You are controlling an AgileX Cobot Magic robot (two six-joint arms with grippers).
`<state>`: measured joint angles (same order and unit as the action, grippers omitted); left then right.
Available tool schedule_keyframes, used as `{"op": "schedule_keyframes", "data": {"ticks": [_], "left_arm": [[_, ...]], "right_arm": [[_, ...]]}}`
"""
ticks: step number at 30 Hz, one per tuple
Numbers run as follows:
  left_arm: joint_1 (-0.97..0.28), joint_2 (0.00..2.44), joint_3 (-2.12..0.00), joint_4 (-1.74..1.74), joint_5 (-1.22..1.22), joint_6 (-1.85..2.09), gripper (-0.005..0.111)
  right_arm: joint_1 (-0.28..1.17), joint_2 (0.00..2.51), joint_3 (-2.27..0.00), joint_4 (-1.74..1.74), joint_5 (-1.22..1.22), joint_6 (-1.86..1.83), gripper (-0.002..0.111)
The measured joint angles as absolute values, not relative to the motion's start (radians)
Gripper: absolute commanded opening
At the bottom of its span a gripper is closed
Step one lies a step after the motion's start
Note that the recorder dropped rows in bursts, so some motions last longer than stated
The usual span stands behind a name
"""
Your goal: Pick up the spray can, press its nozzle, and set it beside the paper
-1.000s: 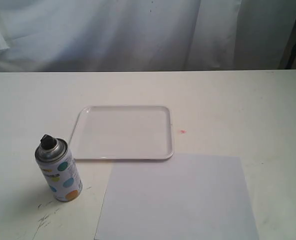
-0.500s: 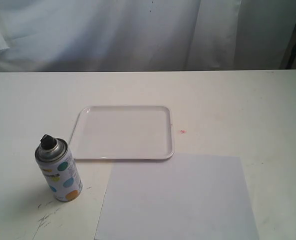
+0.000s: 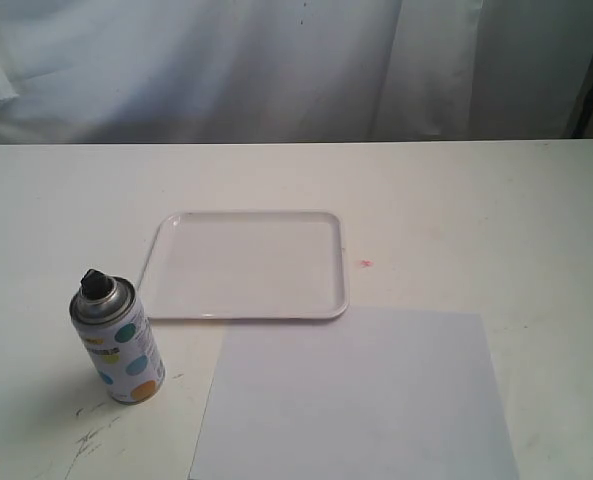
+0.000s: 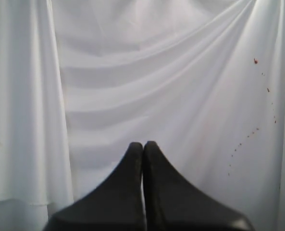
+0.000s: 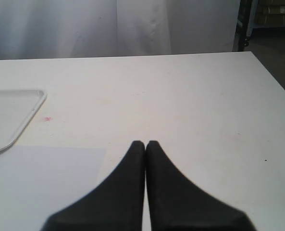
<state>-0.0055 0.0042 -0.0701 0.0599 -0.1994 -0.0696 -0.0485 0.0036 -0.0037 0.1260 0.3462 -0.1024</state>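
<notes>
The spray can (image 3: 119, 342), white with coloured dots and a silver dome, stands upright at the front left of the table. Its black nozzle (image 3: 96, 284) sits on top. The pale bluish paper (image 3: 354, 396) lies flat at the front centre, to the right of the can; a corner of the paper (image 5: 36, 185) also shows in the right wrist view. Neither arm appears in the exterior view. My left gripper (image 4: 142, 144) is shut and empty, facing a white curtain. My right gripper (image 5: 145, 143) is shut and empty above the table, beside the paper's edge.
A glossy white rimmed tray (image 3: 244, 313) lies behind the paper; its corner (image 5: 17, 132) shows in the right wrist view. A small red mark (image 3: 366, 264) is on the table. White curtains hang behind the table. The table's right edge (image 5: 272, 77) drops to a dark floor.
</notes>
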Motion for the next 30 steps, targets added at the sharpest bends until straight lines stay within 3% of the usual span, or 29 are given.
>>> {"op": "schedule_keyframes", "data": {"ticks": [8, 20, 30], "left_arm": [[-0.005, 0.200, -0.329, 0.060, -0.163, -0.091, 0.000], [-0.005, 0.775, -0.824, 0.161, -0.159, -0.093, 0.000], [-0.005, 1.066, -0.873, 0.199, -0.230, -0.139, 0.000]], "right_arm": [[-0.048, 0.004, -0.004, 0.126, 0.346, -0.102, 0.000], [-0.048, 0.004, -0.004, 0.126, 0.346, -0.102, 0.000], [-0.048, 0.004, -0.004, 0.126, 0.346, -0.102, 0.000]]}}
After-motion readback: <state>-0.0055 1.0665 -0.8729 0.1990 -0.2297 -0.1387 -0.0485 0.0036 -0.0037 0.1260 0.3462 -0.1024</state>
